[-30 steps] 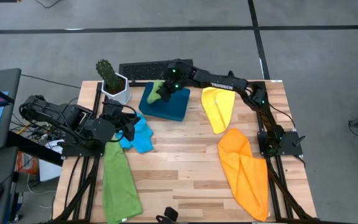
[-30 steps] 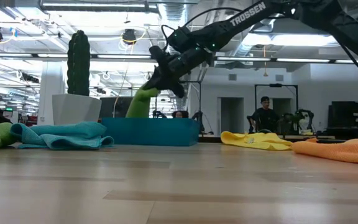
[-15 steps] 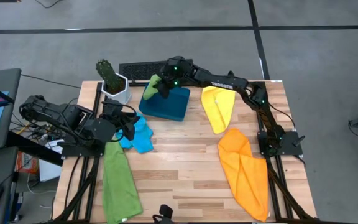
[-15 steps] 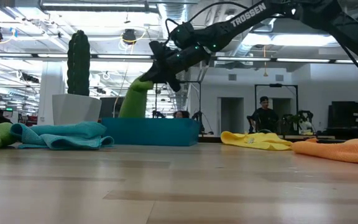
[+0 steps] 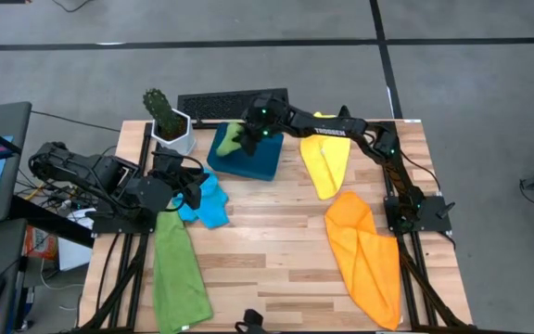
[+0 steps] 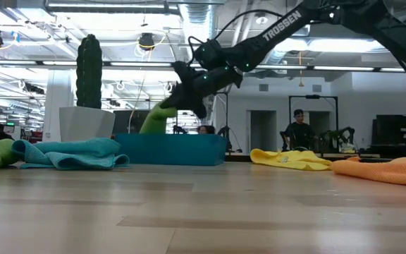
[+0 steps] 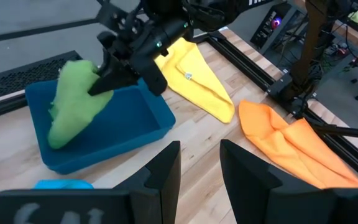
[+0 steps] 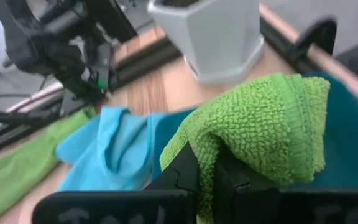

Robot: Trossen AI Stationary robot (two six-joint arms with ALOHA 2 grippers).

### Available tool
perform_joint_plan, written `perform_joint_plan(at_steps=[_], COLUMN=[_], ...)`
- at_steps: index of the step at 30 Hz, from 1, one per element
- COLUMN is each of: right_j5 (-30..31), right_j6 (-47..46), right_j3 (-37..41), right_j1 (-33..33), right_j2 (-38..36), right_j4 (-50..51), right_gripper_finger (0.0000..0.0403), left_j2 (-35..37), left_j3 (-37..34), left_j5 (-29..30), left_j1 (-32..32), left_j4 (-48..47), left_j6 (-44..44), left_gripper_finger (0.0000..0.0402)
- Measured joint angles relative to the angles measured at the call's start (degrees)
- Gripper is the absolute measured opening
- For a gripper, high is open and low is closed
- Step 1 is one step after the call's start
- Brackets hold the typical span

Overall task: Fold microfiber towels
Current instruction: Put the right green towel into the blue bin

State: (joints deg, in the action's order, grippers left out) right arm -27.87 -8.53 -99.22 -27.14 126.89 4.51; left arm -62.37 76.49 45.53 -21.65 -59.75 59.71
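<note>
My right claw (image 5: 246,138) is pinched tight on a bunched green towel (image 5: 233,137), holding it over the teal tray (image 5: 258,160) at the back of the bench (image 5: 267,250). My left claw (image 5: 193,193) waits half open and empty beside the sky-blue towel (image 5: 209,202).

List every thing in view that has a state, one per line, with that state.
Right gripper: jaws shut on a green towel, over the tray.
Held green towel: bunched, hanging into the tray.
Left gripper: jaws apart, empty, by the blue towel.
Tray: flat on the table.
Blue towel: crumpled.
Other green towel: lying long, unfolded.
Yellow towel: loosely doubled.
Orange towel: loosely doubled.
Cactus: upright in its pot.
</note>
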Motion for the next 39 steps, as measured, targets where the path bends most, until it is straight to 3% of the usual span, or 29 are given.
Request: perform_joint_plan(at_steps=[14, 22, 34, 39], right_j5=[-0.25, 0.75, 0.93, 6.1], right_j6=[3.31, -5.41, -8.53, -8.93], right_j3=[0.17, 0.13, -3.5, -7.9], right_j1=[-0.69, -2.12, -2.16, -2.07], right_j2=[-0.02, -0.26, -0.31, -0.35], right_j4=[18.12, 21.67, 35.23, 44.9], right_gripper_finger=[0.0043, 0.0062, 0.0164, 0.0194], left_j2=[0.0, 0.0, 0.0, 0.0], left_j3=[0.0, 0.0, 0.0, 0.0], left_j5=[-0.23, -0.23, -1.69, -1.72], left_j1=[0.0, 0.0, -0.02, 0.0], left_j4=[0.0, 0.0, 0.0, 0.0], left_j6=[-0.03, -0.05, -0.1, -0.1], left_gripper_finger=[0.0105, 0.0105, 0.0105, 0.0105])
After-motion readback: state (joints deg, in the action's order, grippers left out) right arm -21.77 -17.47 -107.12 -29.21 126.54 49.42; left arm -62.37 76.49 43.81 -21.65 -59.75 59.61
